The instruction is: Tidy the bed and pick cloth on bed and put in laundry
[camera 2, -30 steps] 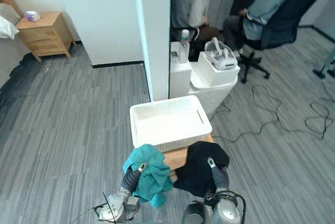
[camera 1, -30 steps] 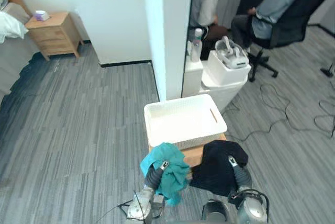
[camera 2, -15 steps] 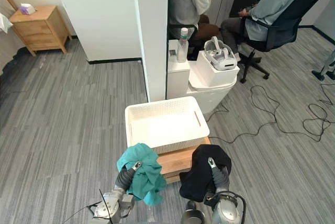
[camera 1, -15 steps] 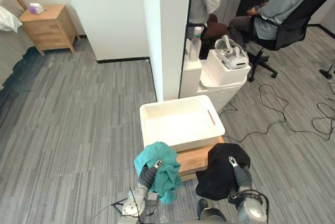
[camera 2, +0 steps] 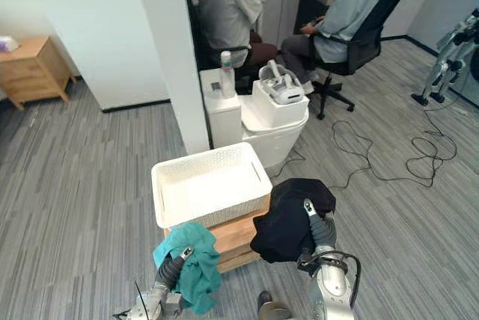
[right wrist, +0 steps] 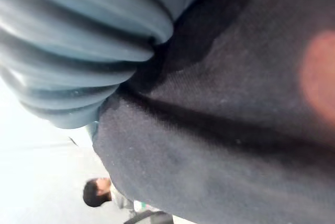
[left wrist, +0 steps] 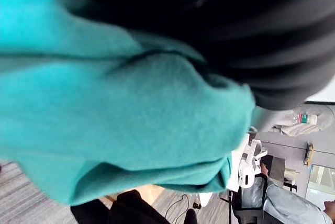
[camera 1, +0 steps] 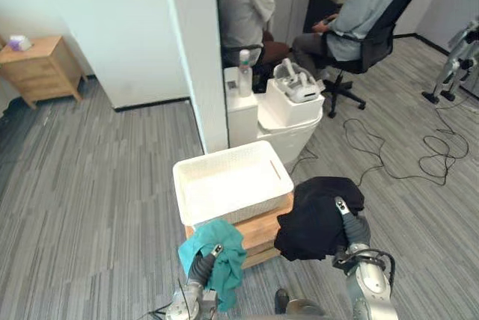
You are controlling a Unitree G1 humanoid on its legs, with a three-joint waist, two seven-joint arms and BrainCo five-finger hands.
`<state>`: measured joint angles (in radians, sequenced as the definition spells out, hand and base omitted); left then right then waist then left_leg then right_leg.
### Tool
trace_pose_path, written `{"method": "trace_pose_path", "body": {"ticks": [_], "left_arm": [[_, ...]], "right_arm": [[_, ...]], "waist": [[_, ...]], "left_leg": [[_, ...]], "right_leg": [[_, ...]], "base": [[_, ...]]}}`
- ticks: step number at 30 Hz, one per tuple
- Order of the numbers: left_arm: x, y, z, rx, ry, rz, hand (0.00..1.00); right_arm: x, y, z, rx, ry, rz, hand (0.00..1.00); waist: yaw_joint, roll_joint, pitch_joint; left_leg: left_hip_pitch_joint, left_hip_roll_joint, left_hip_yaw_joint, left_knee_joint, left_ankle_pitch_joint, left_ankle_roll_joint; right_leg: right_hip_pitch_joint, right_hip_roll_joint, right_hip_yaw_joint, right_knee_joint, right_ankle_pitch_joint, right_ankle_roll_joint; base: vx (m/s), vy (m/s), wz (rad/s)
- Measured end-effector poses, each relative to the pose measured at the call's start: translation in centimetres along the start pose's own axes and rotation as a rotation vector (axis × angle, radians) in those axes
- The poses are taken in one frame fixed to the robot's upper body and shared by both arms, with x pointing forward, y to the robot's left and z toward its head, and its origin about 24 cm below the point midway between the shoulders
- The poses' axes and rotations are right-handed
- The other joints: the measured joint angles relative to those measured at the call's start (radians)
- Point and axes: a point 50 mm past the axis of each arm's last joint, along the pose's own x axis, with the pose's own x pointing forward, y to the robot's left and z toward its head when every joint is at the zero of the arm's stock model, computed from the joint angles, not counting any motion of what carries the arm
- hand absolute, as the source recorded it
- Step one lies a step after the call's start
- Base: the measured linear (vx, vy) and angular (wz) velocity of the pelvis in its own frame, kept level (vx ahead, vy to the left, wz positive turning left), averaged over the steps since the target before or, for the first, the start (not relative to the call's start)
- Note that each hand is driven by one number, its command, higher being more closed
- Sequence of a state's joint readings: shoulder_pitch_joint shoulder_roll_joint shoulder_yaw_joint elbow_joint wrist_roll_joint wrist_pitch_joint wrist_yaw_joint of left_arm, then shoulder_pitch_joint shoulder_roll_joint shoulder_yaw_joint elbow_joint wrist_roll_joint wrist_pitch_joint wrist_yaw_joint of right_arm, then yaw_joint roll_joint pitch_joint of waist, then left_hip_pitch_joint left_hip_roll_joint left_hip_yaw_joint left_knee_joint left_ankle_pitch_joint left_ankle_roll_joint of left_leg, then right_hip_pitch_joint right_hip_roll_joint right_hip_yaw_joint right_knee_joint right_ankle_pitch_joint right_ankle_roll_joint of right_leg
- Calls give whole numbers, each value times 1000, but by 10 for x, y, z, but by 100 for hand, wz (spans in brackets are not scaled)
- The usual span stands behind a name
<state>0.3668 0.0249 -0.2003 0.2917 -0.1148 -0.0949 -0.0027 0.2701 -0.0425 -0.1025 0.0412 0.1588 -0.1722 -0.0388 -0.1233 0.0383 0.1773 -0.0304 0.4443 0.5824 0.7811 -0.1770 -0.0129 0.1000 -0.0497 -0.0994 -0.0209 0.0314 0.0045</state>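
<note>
Short of the basket (camera 1: 228, 185), left hand (camera 1: 202, 264) pinched teal cloth (camera 1: 228, 259), right hand (camera 1: 349, 223) black cloth (camera 1: 314, 219); both hung low and might have snagged its rim.

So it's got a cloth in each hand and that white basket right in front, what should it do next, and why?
Probably reach the right hand across until the black cloth hangs over the white basket. The basket sits on a wooden stand just ahead, both cloths are outside its rim, and the right hand holds the black cloth beside it.
</note>
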Motion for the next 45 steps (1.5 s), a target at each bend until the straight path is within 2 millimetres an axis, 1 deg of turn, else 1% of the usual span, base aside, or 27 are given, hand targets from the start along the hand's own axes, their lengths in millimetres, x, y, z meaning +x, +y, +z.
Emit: {"method": "trace_pose_path", "body": {"ticks": [1,2,3,4,5,6,9,11,13,15,16,17,18,19,21,22,25,26,27,31,34,36,38,41,43,44,45], "left_arm": [[0,-1,1,0,-6,-1,100],[-1,-1,2,0,-10,-1,100],[-1,-2,2,-1,-9,-3,100],[-1,-1,0,2,-2,-3,100],[-1,0,1,7,-7,-2,100],[0,1,2,10,-10,-3,100],[0,-2,2,11,-8,-15,100],[-1,-3,1,13,-4,-21,100],[-1,-3,1,18,-2,-26,100],[-1,-4,0,20,-1,-40,100],[-1,-4,0,23,-1,-46,100],[-1,-5,0,22,-1,-48,100],[-1,-5,0,21,0,-49,100],[-2,-7,-1,18,3,-55,100],[-2,-7,-1,12,5,-56,100],[-3,-6,-3,12,9,-53,100],[-3,-6,-2,-8,8,-50,100],[-3,-6,-2,-11,8,-48,100],[-3,-6,-3,-15,10,-47,100],[-6,-1,-6,-38,21,-23,100],[-7,-1,-6,-37,19,-21,100],[-7,0,-5,-38,14,-21,100],[-8,-1,-2,-39,0,-23,100],[-9,-2,4,-46,-31,-27,100],[-8,-3,11,-65,-68,-34,100],[-8,-3,13,-67,-76,-34,100],[-8,-2,15,-77,-90,-33,100]], "right_arm": [[0,-1,0,-7,3,4,100],[-1,-1,-1,-9,10,9,100],[-2,-1,-2,-11,10,13,100],[-3,-2,-4,-9,20,14,100],[-5,-2,-3,-10,17,13,100],[-6,-3,-1,-11,11,11,100],[-7,-9,8,-9,-30,-17,100],[-6,-10,23,-13,-94,-17,100],[-1,-7,44,-27,-184,10,100],[10,2,70,-57,-296,64,100],[20,13,93,-83,-398,135,100],[24,19,101,-95,-433,166,100],[32,30,116,-120,-493,226,100],[37,41,129,-144,-544,287,100],[43,56,141,-167,-589,357,100],[47,71,146,-177,-613,419,100],[55,84,147,-197,-606,471,100],[61,89,146,-219,-596,485,100],[63,92,145,-227,-590,492,100],[73,105,142,-268,-562,527,100],[82,103,134,-299,-516,511,100],[89,103,127,-320,-481,498,100],[94,100,120,-334,-445,482,100],[108,96,112,-390,-379,448,100],[123,91,115,-412,-346,397,100],[126,90,116,-417,-340,382,100],[132,86,119,-434,-333,354,100]], "waist": [[2,1,1],[-1,5,1],[-2,13,0],[-3,9,-4],[-2,-6,-5],[-1,-14,-5],[-1,-15,-6],[0,-13,-8],[0,-11,-7],[1,-11,-9],[1,-13,-9],[2,-14,-9],[8,-14,-9],[24,-14,-9],[33,-19,-13],[50,-24,-15],[63,-37,-23],[83,-43,-26],[89,-46,-27],[92,-49,-29],[111,-49,-29],[111,-47,-28],[112,-39,-22],[112,1,13],[110,53,62],[111,65,70],[110,91,86]], "left_leg": [[-6,-31,8,-54,-9,-10],[24,-89,66,-259,1,-3],[36,-104,79,-347,24,7],[72,-131,95,-420,22,-20],[78,-153,93,-453,30,-19],[73,-165,87,-461,30,-19],[58,-194,70,-472,30,-16],[68,-215,68,-494,36,-8],[79,-222,66,-505,38,-6],[82,-225,62,-515,40,-9],[82,-233,59,-530,50,-8],[83,-236,57,-536,54,-8],[82,-237,56,-538,56,-7],[79,-236,54,-539,57,-8],[78,-236,48,-539,57,-8],[71,-238,39,-539,60,-6],[46,-246,4,-539,67,-1],[39,-255,-7,-549,76,3],[38,-259,-9,-555,79,4],[11,-298,-51,-604,114,15],[6,-323,-66,-650,148,21],[-5,-334,-84,-675,169,25],[-24,-342,-104,-692,186,28],[-45,-351,-119,-704,204,36],[-48,-363,-119,-731,216,40],[-53,-366,-119,-740,221,39],[-65,-373,-122,-756,234,42]], "right_leg": [[1,-5,-1,-1,0,0],[2,-6,-11,-2,5,0],[6,1,-16,-3,4,7],[27,-1,-21,-18,-1,28],[29,-13,-32,-25,0,38],[32,-21,-39,-34,3,44],[36,-43,-65,-37,10,64],[41,-57,-70,-33,4,73],[51,-62,-79,-33,1,77],[53,-62,-85,-33,-1,79],[52,-65,-87,-33,-1,79],[52,-66,-89,-33,-1,79],[52,-66,-91,-34,-1,79],[52,-65,-91,-34,-1,79],[52,-65,-96,-34,-1,79],[52,-65,-109,-33,0,79],[51,-69,-141,-33,0,79],[48,-73,-153,-33,1,80],[46,-75,-155,-33,1,81],[32,-93,-203,-33,4,86],[16,-100,-225,-32,6,88],[6,-107,-243,-30,7,89],[-10,-110,-262,-23,7,88],[-34,-118,-281,-5,8,88],[-54,-126,-284,9,11,88],[-64,-128,-285,13,13,89],[-83,-131,-287,20,17,90]], "base": [[137,12,0],[136,-3,4],[161,9,17],[128,18,22],[129,34,27],[123,35,24],[123,61,23],[92,70,13],[54,36,9],[-1,8,5],[-23,3,7],[-30,2,10],[-35,-4,5],[-55,-10,3],[-43,-15,12],[-14,-14,20],[-7,-12,37],[11,-4,26],[1,6,36],[-14,22,29],[-32,11,21],[-32,32,28],[-37,21,31],[-59,52,18],[-102,85,4],[-89,78,3],[-74,75,3]]}}
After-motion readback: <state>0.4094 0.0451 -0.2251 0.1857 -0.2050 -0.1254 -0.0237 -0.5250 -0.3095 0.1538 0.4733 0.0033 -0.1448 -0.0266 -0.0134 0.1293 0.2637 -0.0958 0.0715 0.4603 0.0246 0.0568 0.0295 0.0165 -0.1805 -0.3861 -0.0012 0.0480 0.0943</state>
